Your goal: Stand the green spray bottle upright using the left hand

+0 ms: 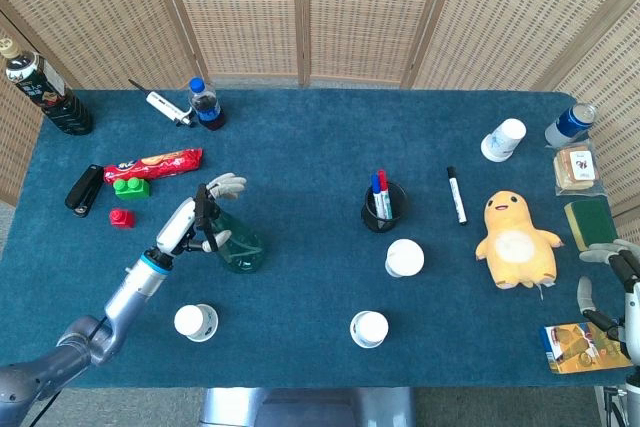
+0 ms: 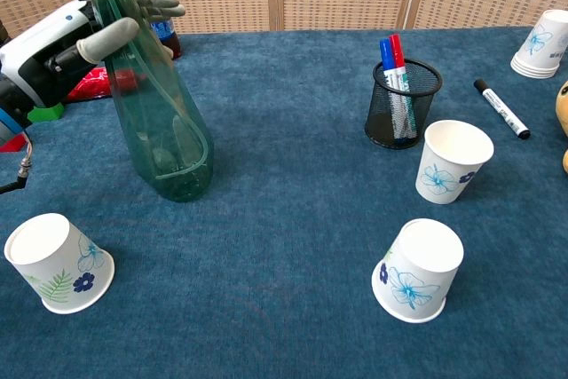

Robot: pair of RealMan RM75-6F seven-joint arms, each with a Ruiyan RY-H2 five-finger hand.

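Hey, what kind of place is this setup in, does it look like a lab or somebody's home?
Probably a staged robot test area, not a home. A blue cloth-covered table holds unrelated props: paper cups, a yellow plush toy, a green spray bottle. Woven folding screens wall off the background.
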